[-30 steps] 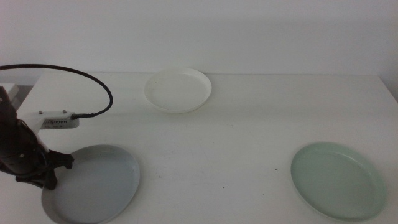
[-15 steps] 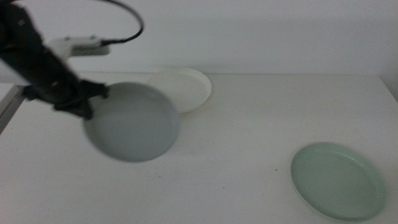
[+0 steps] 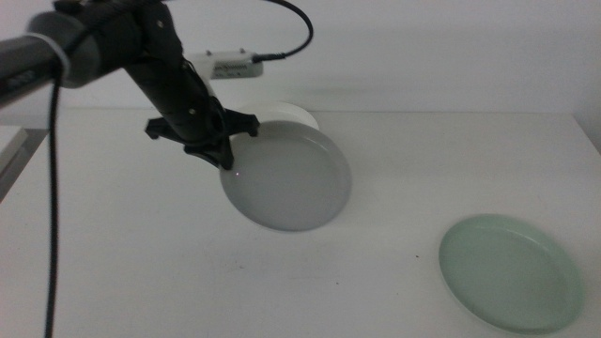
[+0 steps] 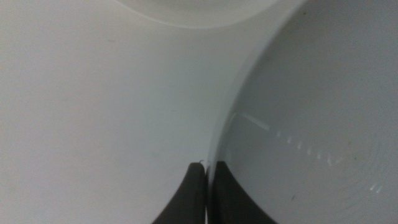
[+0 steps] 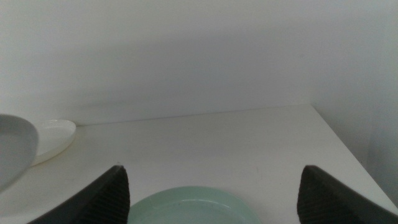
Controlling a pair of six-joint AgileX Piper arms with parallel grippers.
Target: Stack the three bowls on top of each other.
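Observation:
My left gripper is shut on the rim of the pale grey bowl and holds it in the air, tilted, in front of the white bowl, which it mostly hides. In the left wrist view the two jaws pinch the grey bowl's rim, with the white bowl's edge beyond. The mint green bowl lies flat at the table's front right. My right gripper is open in front of the green bowl; it stays out of the middle view.
The white table runs back to a white wall. Its left edge shows beside the left arm. A black cable loops over the left arm's wrist camera.
The left arm has carried the grey bowl from the front left, up and to the right, until it hangs before the white bowl. The green bowl has not moved.

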